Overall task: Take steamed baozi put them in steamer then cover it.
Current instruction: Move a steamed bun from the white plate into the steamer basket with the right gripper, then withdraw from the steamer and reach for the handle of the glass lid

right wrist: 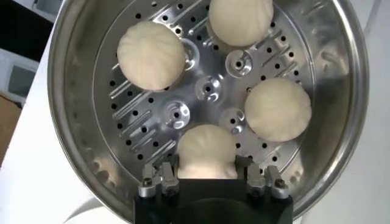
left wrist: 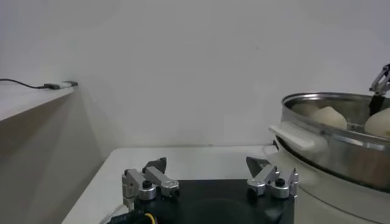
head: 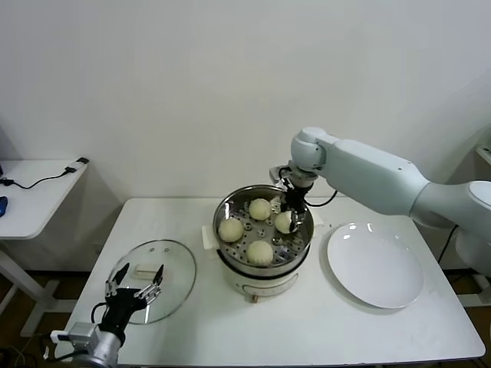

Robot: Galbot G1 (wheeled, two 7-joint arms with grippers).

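The steel steamer (head: 223, 210) sits on its white cooker base (head: 257, 284) at the table's middle. Four cream baozi lie on its perforated floor (right wrist: 207, 90). My right gripper (head: 290, 217) reaches down inside at the right side. In the right wrist view it (right wrist: 207, 165) is open around one baozi (right wrist: 206, 148), which rests on the floor. The other three (right wrist: 150, 55) (right wrist: 241, 21) (right wrist: 277, 108) lie free. The glass cover (head: 175, 261) with its white handle (head: 146, 270) lies flat at the front left. My left gripper (head: 138, 280) hovers open over it, empty (left wrist: 207, 163).
A flat white plate (head: 376, 264) lies right of the steamer, bare. A white side table (head: 34, 192) with a cable stands at the far left. The steamer's side and handle (left wrist: 298, 139) show close beside my left gripper.
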